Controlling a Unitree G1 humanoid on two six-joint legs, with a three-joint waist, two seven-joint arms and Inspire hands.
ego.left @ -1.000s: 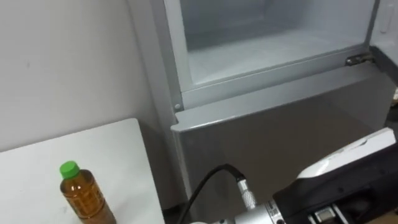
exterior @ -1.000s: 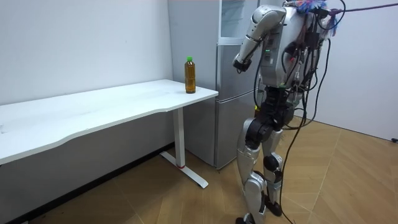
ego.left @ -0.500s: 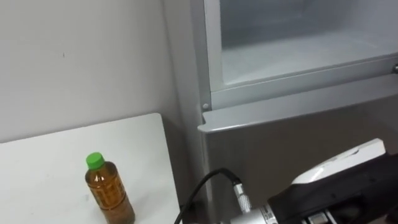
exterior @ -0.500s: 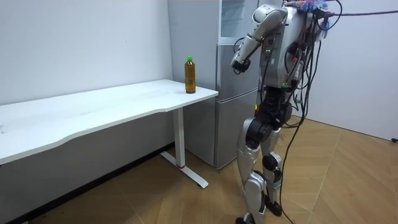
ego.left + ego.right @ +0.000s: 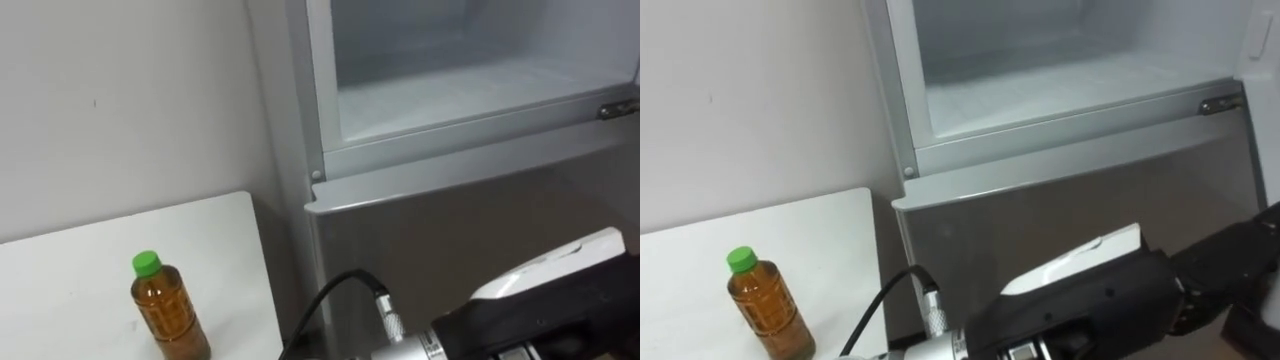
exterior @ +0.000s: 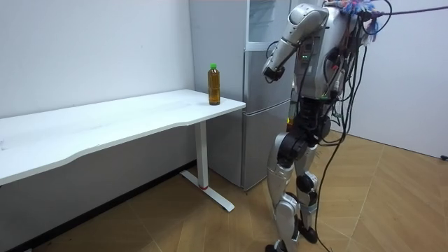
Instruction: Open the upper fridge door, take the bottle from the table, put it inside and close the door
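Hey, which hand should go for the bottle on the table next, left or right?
Left, probably. The bottle stands on the table at the robot's left, beside the open fridge. The left hand is raised in front of the chest, on the bottle's side.

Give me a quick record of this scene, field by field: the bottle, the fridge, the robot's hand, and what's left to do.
bottle: upright on the white table, green cap on, near the table's end, nothing touching it
upper fridge: open, pale interior in view
lower door: shut
left hand: raised in front of the lower door, apart from the bottle
robot: stands before the fridge, next to the table's end
left to do: bottle not yet picked up
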